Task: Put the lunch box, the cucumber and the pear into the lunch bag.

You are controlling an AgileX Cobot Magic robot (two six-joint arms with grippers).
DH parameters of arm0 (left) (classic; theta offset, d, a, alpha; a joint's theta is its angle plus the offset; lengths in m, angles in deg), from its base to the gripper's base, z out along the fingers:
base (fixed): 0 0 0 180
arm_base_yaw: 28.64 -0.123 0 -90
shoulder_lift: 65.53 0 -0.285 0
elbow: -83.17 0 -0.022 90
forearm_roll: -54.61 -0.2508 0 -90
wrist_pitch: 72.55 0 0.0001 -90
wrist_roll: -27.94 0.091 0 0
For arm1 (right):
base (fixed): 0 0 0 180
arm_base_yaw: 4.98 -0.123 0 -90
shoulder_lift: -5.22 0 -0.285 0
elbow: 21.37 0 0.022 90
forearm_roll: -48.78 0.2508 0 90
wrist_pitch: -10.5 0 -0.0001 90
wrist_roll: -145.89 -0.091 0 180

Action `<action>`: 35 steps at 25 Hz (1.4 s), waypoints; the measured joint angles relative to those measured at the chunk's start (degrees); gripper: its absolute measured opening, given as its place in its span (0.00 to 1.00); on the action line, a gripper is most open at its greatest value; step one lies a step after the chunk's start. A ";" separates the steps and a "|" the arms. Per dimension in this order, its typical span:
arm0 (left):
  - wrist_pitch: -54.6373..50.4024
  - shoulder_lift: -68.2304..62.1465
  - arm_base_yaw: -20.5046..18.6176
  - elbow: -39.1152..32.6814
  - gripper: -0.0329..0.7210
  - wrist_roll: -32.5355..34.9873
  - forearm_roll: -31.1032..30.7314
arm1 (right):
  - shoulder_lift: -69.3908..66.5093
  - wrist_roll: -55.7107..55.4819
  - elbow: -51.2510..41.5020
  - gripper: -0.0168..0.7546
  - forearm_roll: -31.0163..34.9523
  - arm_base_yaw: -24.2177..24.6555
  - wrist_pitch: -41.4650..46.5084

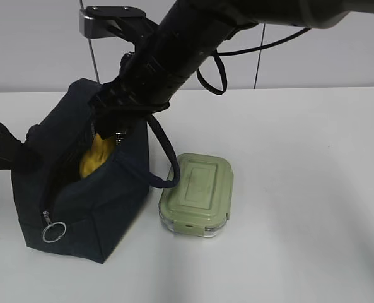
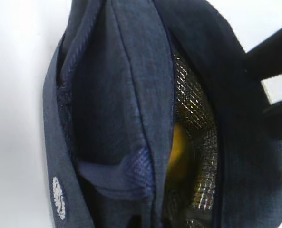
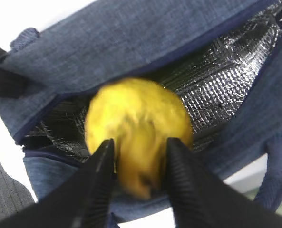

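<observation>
Right wrist view puts us right over the open mouth of the lunch bag, and the right gripper has its two dark fingers opening at the yellow pear, the fruit lying against the silver lining. Exterior view: that arm reaches across from the right and dips into the bag's top, a flash of yellow showing in the opening, the zipper's ring pull dangling at the near end. Just beside the bag on the white table sits the lunch box, green lid on, a rope handle touching it. Left wrist view shows bag fabric and lining close up; the left gripper's jaws I cannot tell.
</observation>
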 joint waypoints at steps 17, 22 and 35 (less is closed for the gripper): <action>-0.56 0.00 0.00 0.00 0.05 0.00 -0.01 | 13.75 6.93 -36.83 0.68 25.58 24.69 -5.59; -0.60 0.00 0.00 0.00 0.05 0.00 -0.01 | 10.57 23.03 -46.48 0.68 44.22 30.48 -5.68; -0.60 0.00 0.00 0.00 0.05 0.00 -0.01 | -3.84 34.72 -46.83 0.80 60.89 30.59 1.78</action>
